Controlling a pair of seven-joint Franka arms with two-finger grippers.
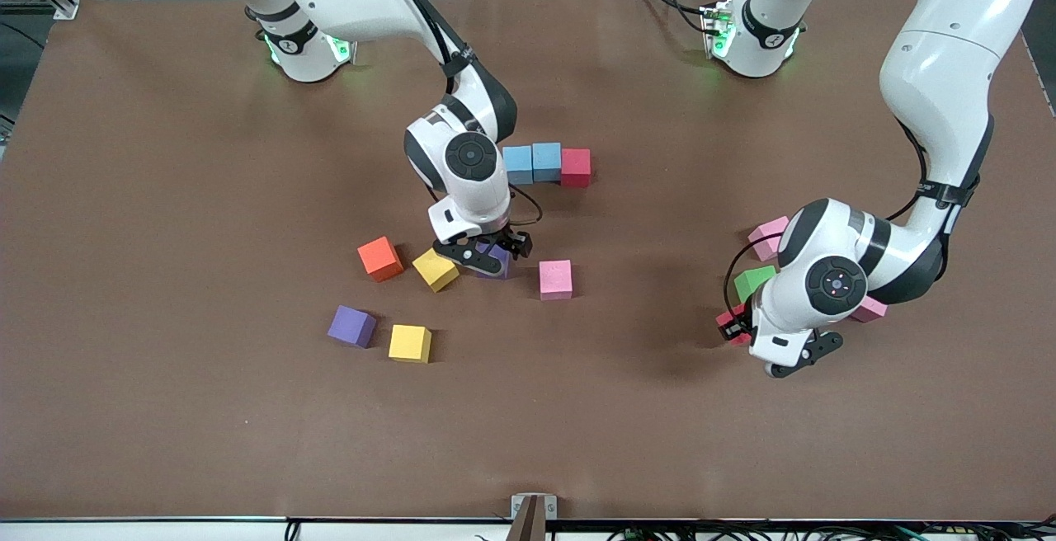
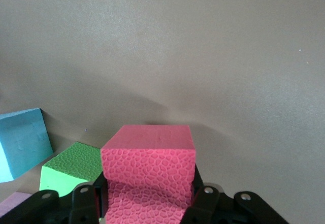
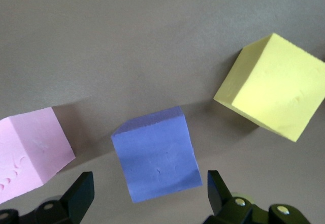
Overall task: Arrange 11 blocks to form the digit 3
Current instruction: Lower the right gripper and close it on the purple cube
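Note:
Two light blue blocks [image 1: 517,163] [image 1: 546,161] and a red block [image 1: 576,167] sit touching in a row at mid-table. My right gripper [image 1: 493,254] [image 3: 150,191] is open and low over a purple block [image 1: 498,263] [image 3: 155,153], one finger on each side, not touching it. A yellow block [image 1: 435,269] [image 3: 274,87] and a pink block [image 1: 555,279] [image 3: 30,155] flank the purple one. My left gripper [image 1: 734,328] [image 2: 148,203] is shut on a red block [image 1: 729,325] [image 2: 148,163], low over the table beside a green block [image 1: 752,281] [image 2: 68,170].
An orange block [image 1: 380,258], a second purple block [image 1: 351,326] and a second yellow block [image 1: 410,343] lie toward the right arm's end. Two pink blocks [image 1: 767,236] [image 1: 870,310] sit by the left arm's wrist. A light blue block [image 2: 20,142] shows beside the green one.

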